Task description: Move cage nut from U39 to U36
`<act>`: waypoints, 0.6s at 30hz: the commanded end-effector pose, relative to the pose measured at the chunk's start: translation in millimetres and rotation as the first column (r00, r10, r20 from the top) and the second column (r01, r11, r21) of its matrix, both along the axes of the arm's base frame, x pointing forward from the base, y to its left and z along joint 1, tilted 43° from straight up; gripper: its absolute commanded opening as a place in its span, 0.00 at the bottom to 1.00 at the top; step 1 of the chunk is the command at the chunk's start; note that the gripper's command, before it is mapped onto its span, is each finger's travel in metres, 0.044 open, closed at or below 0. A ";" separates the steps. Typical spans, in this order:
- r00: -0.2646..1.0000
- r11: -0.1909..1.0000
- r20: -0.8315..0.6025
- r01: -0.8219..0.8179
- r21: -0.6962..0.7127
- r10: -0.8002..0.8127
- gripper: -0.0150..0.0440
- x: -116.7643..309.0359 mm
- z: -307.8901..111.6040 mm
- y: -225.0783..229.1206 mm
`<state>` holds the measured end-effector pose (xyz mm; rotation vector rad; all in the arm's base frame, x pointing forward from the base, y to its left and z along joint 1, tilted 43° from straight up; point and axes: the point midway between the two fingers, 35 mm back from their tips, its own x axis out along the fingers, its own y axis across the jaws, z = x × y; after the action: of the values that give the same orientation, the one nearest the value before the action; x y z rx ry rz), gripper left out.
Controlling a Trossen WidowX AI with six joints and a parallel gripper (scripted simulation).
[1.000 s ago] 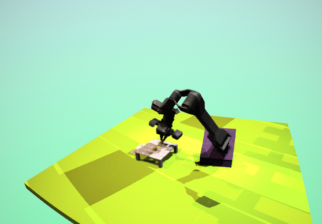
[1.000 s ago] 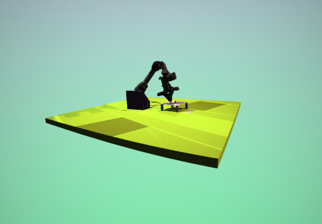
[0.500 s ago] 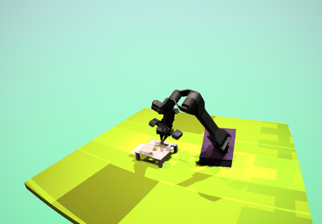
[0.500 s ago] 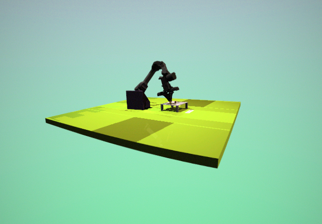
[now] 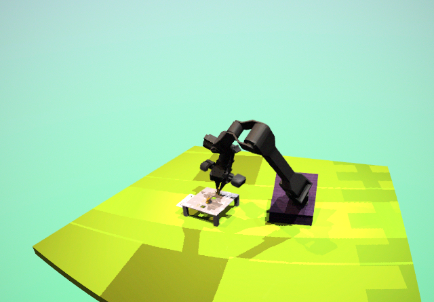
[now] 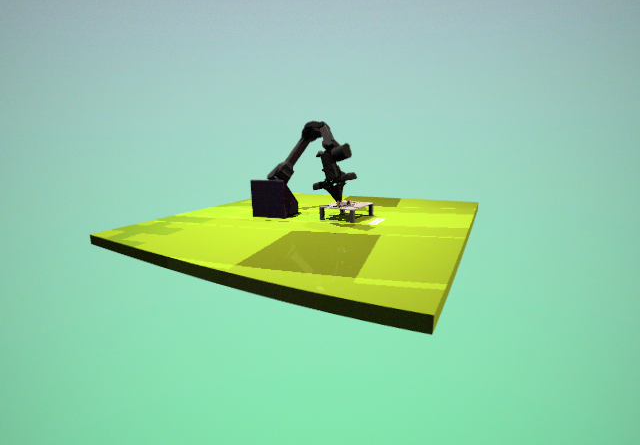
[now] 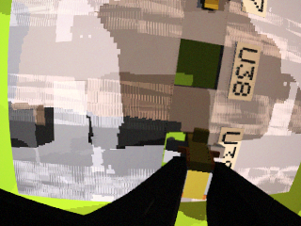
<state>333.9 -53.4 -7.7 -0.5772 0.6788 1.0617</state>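
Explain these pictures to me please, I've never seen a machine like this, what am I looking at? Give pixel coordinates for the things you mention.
It's one black robot arm (image 5: 274, 158) (image 6: 297, 153) on a dark purple block (image 5: 291, 218) (image 6: 267, 200). Its gripper (image 5: 218, 191) (image 6: 340, 200) (image 7: 196, 169) is a pair of narrow fingers, closed on a small cage nut (image 7: 197, 162) beside the last label, partly hidden.

The top view looks down at a slant; the exterior one looks from low at the side; the wrist one looks along the fingers.

On the yellow-green table (image 5: 175, 277) (image 6: 403, 295) stands a pale rail plate (image 5: 198, 200) (image 6: 330, 206) (image 7: 52, 61) on short legs, with square holes, one labelled U38. A second nut (image 5: 208, 200) (image 7: 210, 4) sits farther along it.
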 end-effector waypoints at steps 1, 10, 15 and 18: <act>1.000 1.000 -0.011 -0.009 0.001 0.009 0.30 -0.5 -2.7 0.1; 1.000 1.000 -0.012 -0.009 0.001 0.009 0.30 -0.5 -2.7 0.1; 1.000 1.000 -0.012 -0.010 0.001 0.010 0.30 -0.4 -2.7 0.0; 1.000 1.000 -0.015 -0.012 0.002 0.012 0.30 -0.3 -2.7 0.0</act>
<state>334.2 -53.5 -8.6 -0.5722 0.6833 1.0716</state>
